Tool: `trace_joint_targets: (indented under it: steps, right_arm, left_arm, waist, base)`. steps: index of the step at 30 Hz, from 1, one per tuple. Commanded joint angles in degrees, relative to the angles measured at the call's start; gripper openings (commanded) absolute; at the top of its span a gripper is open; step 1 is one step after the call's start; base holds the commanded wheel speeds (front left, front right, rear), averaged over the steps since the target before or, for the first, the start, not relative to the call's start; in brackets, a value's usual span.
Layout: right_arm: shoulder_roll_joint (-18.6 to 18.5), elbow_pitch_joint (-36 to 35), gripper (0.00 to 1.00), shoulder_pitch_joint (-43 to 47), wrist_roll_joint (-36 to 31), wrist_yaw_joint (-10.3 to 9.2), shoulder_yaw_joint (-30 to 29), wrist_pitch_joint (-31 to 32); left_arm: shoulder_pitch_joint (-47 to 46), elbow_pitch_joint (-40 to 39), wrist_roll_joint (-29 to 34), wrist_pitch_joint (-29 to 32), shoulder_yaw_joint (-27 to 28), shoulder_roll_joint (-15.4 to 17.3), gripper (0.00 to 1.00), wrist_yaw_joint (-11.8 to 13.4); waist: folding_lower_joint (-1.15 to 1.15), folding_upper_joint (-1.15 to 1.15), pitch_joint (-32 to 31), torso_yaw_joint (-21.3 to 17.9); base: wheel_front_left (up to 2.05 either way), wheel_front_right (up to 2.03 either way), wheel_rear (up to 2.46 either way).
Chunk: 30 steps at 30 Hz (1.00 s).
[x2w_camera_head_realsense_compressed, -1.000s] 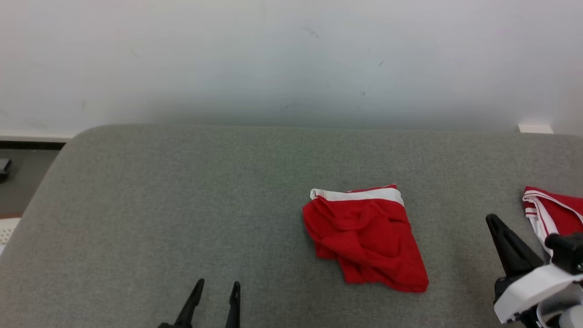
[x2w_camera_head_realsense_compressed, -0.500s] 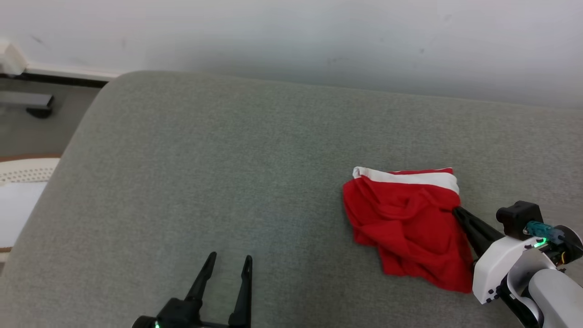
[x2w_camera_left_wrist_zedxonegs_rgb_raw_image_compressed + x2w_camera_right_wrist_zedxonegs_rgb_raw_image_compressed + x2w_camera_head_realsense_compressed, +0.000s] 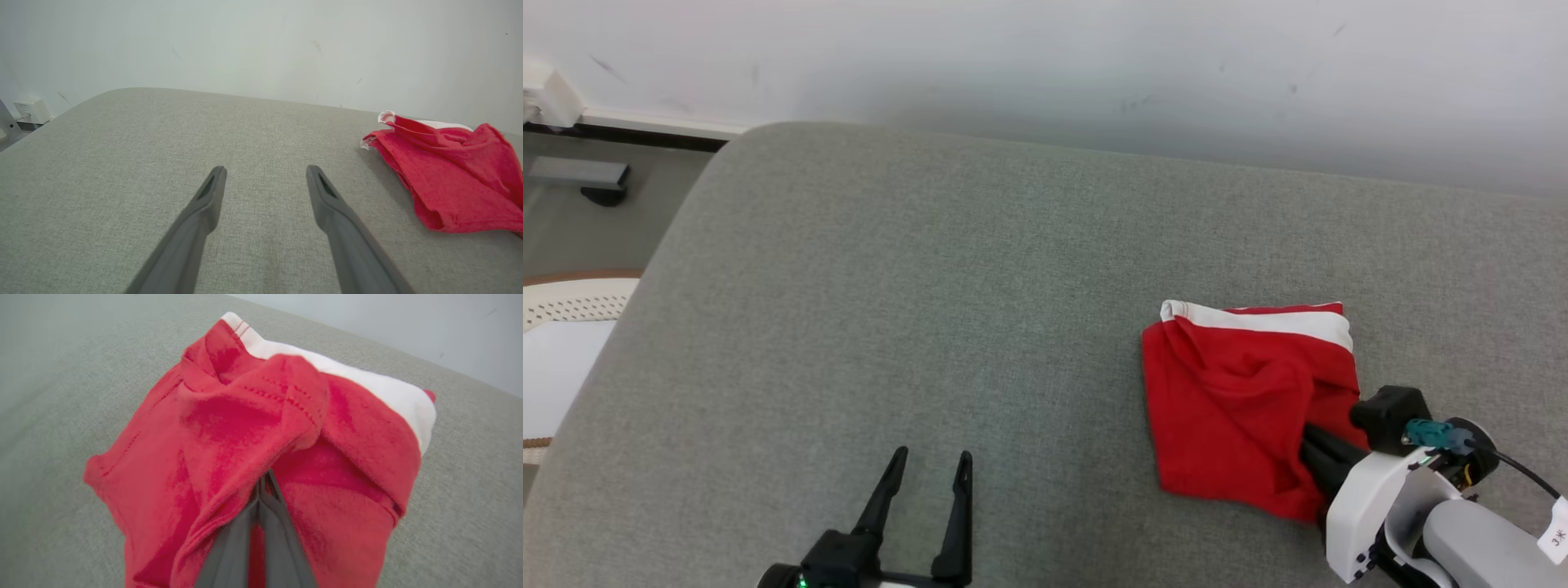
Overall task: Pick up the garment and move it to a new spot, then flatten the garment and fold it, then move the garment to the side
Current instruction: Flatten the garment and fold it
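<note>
A red cloth garment [image 3: 1233,400] with a white waistband [image 3: 1258,317] along its far edge lies crumpled on the right half of a grey fabric-covered surface [image 3: 931,286], nearer the front than the pale wall [image 3: 1045,49] behind. The right pincer [image 3: 1311,445] reaches in from the near right corner and is closed on the garment's near right part: in the right wrist view its two dark fingers [image 3: 278,539] are pressed together, with a fold of red cloth [image 3: 245,428] bunched over and around their tips (the very tips are buried in the fabric). From that pinch a ridge of cloth runs up toward the waistband, while the left part of the garment rests flat on the surface. The left pincer [image 3: 933,454] sits at the near edge, left of centre and well apart from the garment, its fingers spread wide with nothing between them; the left wrist view shows it [image 3: 265,169] held low over bare grey fabric [image 3: 122,163], the garment [image 3: 449,179] lying off to its right. A strip of dark floor [image 3: 572,237] shows beyond the surface's rounded far left corner.
</note>
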Motion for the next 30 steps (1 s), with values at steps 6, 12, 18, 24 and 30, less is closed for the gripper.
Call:
trace_joint_targets:
  steps: [6, 12, 18, 24, 30]
  right_arm:
    - [-1.25, -5.13, 0.00, -2.01, 4.42, -0.02, 7.70, -0.69]
    - [-0.53, -7.16, 0.00, -2.70, 5.81, -0.02, 15.43, 0.42]
    - [1.27, -7.30, 0.00, -0.62, 6.67, -0.02, 17.73, -1.56]
    - [-0.14, -6.86, 0.15, 2.06, 7.33, -0.02, 12.37, -7.64]
    - [-4.07, -8.07, 1.00, 7.43, 5.65, -0.02, 1.39, -10.20]
  left_arm:
    - [-0.07, 0.27, -0.93, -0.06, 0.02, 0.17, 1.00, 0.26]
    - [1.10, 0.75, -1.13, -0.06, -0.12, 0.17, 1.00, 0.29]
    - [2.54, 1.04, -1.18, -0.06, 0.09, 0.17, 1.00, 0.40]
    - [4.49, 1.79, -0.52, -0.06, 1.28, 0.17, 1.00, -0.13]
    - [6.56, 2.09, 0.19, -0.06, 3.26, 0.71, 1.00, -0.63]
  waist:
    - [0.00, 0.00, -1.05, -0.36]
    - [0.00, 0.00, -2.97, -0.60]
    - [0.00, 0.00, -5.93, -1.62]
    - [0.00, 0.00, -9.87, -3.70]
    - [0.00, 0.00, -12.30, -6.27]
  base:
    - [0.00, 0.00, 0.00]
    - [0.00, 0.00, 0.00]
    - [0.00, 0.00, 0.00]
    - [0.00, 0.00, 0.00]
    - [0.00, 0.00, 0.00]
